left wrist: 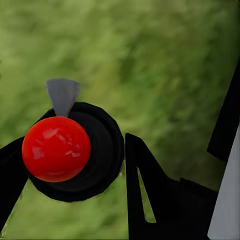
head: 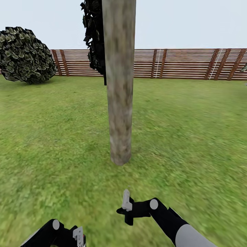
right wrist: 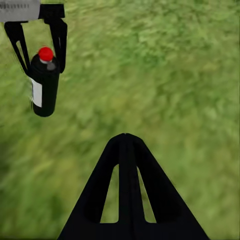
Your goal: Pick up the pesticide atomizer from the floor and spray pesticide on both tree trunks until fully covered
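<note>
Sprayer (right wrist: 44, 82), black bottle with red cap, clamped in your left gripper (right wrist: 42, 47) low over the lawn (head: 192, 137). Right gripper (head: 127, 202): empty; closed. Trunk (head: 119, 103) just ahead, fence (head: 185, 63) beyond. Risk: nozzle direction unclear, so your spray may miss the bark.

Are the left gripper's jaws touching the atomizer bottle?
Touching. In the right wrist view the left gripper has its jaws pressed against both sides of the black atomizer bottle, which hangs off the grass.
</note>
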You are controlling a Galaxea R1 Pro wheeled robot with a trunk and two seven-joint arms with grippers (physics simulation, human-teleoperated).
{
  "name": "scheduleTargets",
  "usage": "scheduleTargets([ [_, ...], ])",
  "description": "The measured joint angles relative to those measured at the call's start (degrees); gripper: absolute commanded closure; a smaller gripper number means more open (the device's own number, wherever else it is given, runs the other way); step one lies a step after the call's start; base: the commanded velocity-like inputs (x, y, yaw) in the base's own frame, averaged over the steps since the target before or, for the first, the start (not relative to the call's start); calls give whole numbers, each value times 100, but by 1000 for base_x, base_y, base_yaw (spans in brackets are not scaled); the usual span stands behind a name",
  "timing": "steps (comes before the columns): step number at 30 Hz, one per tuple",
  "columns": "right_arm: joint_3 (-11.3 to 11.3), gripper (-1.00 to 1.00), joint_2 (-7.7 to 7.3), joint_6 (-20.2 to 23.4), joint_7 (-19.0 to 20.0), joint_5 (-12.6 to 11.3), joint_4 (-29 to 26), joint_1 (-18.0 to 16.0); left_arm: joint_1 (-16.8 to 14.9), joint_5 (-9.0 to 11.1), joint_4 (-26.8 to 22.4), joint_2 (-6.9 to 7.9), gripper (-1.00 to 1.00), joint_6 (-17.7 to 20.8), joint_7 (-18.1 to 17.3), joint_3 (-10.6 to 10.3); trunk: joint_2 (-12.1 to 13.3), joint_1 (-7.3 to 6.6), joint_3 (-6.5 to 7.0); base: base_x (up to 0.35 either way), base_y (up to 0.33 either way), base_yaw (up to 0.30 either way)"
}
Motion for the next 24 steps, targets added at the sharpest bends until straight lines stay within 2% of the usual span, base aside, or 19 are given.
scheduleTargets([
  [4,2,100,0,0,80,6,-19,0,-108,-271,12,-175,100,29,1,3,0,0,0,0,0,0],
  [8,-4,100,0,-7,97,7,-16,0,-133,-429,6,-302,100,131,-3,5,0,0,0,0,0,0],
  [14,-6,100,0,-8,98,7,-2,0,-195,-382,5,-322,100,133,-14,12,0,0,0,0,0,0],
  [20,-6,100,0,-9,98,7,6,0,-226,-366,13,-530,100,101,-17,14,0,0,0,0,0,0],
  [24,-6,100,-2,-13,98,7,8,0,-258,-361,14,-580,100,92,-15,17,0,0,0,0,0,0],
])
